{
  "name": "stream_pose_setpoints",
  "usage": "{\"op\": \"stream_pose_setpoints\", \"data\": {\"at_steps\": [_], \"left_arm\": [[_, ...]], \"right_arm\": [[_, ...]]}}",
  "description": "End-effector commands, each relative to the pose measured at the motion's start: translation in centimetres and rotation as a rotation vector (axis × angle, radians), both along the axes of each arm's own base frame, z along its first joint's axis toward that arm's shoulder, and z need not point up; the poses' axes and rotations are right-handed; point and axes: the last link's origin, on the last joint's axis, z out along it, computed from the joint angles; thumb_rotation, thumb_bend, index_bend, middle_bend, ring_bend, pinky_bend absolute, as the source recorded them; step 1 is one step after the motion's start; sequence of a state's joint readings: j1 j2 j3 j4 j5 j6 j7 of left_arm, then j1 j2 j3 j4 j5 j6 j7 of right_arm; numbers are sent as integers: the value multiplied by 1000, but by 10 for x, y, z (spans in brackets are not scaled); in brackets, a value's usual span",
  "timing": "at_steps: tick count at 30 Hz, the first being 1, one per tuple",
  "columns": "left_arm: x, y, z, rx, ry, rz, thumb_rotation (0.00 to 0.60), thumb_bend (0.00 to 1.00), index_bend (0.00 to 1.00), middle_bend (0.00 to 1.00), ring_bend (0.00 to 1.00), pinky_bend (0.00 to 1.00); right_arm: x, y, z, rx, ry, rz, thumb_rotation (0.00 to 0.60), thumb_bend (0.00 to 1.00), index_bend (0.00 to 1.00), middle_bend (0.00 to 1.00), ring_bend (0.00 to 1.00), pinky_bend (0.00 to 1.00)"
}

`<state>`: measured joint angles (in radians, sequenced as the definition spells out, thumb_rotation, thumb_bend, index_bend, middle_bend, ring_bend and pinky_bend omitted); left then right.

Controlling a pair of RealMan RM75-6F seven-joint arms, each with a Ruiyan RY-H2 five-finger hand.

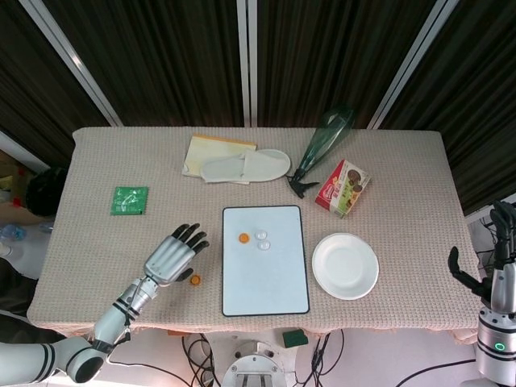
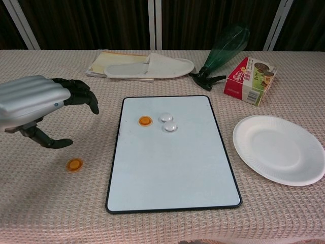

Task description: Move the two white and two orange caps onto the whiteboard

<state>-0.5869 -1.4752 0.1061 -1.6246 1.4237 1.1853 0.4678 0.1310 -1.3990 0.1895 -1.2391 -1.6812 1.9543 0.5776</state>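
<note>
Since three caps already sit on the whiteboard point(image 2: 172, 152), only the last orange cap point(image 2: 74, 164) is left on the table, just below and right of the left hand point(image 2: 35, 109), which hangs open and empty; the right hand point(image 1: 496, 262) is way off at the far side, also holding nothing

You had 2 white caps point(image 2: 168, 122), 2 orange caps point(image 2: 145, 121), 1 whiteboard point(image 2: 172, 168), 1 plate point(image 2: 278, 148), 1 slipper point(image 2: 152, 67), 1 bottle point(image 2: 226, 47).
</note>
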Motion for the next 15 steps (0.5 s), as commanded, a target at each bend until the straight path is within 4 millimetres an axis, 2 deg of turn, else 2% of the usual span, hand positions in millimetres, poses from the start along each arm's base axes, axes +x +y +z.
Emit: {"op": "stream_pose_setpoints", "data": {"at_steps": [1, 6, 15], "left_arm": [[-13, -20, 4, -23, -33, 1, 600, 143, 230, 182, 89, 183], [-17, -32, 3, -54, -70, 10, 600, 144, 232, 180, 89, 192], [-17, -35, -10, -103, -75, 18, 600, 169, 271, 179, 89, 193]], "right_arm": [[2, 1, -1, 5, 5, 5, 600, 477, 45, 16, 0, 0], [4, 5, 1, -2, 8, 16, 600, 477, 45, 16, 0, 0], [1, 9, 4, -6, 10, 5, 600, 477, 45, 16, 0, 0]]}}
